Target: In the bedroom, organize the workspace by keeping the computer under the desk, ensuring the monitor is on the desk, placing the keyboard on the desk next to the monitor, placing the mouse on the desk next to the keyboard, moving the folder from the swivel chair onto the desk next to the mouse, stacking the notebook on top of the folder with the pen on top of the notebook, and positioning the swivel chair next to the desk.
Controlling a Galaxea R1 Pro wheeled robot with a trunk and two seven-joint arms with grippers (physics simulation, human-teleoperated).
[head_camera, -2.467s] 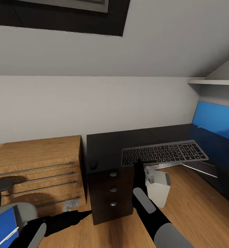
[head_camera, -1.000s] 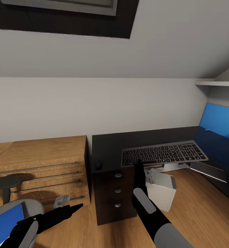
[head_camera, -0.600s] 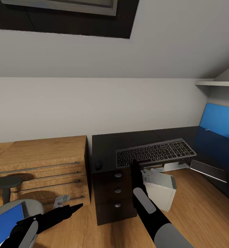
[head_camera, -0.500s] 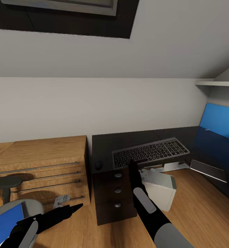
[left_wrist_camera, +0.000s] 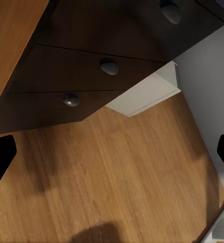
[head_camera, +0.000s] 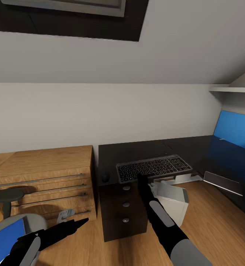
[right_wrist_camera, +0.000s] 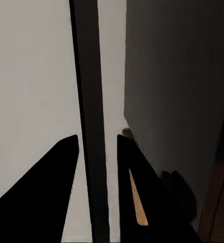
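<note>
At the table's (head_camera: 137, 151) near edge, above the knobbed drawers, the right pincer (head_camera: 141, 178) is clamped on the keyboard's (head_camera: 154, 168) front rim, its long axis running along that edge, mouse (head_camera: 105, 177) leftward.

Keyboard (head_camera: 154, 168): near edge hidden behind the right claw (head_camera: 142, 180); contact there cannot be told.
Computer (head_camera: 171, 201): partly covered by the right arm beside that claw.
Swivel chair (head_camera: 15, 225): cut off at the picture's edge, behind the left claw (head_camera: 78, 222).
Mouse (head_camera: 106, 177): too small for detail.
</note>
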